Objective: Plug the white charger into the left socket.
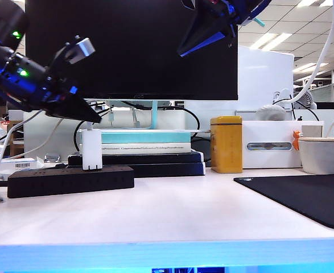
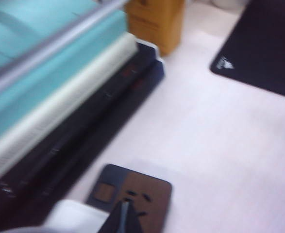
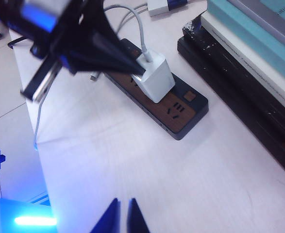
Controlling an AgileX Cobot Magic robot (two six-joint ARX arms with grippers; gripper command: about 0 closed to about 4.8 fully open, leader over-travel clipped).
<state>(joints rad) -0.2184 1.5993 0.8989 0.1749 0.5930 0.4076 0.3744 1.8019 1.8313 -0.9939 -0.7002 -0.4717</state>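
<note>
My left gripper (image 3: 132, 70), pinched shut, hovers just above the light, rigid, slick white charger (image 1: 91, 149) standing in the power strip (image 1: 70, 181), best held by its flat sides; my right gripper (image 3: 122, 216) hovers high, nearly closed, empty.

We see the exterior view lit from ceiling light panels (image 1: 269, 40) at far right; the dark monitor (image 1: 132, 45) stays featureless, and a blue-cyan glow tints the near edge of the table (image 1: 167, 253). Both arms appear backlit, almost silhouettes. The left wrist view is soft and smeared throughout; we can hardly resolve the books (image 2: 50, 92). The right wrist view is sharper, with even overhead light, a soft arm shadow on the tabletop and a bright cyan glare patch (image 3: 33, 221) at one corner.
</note>
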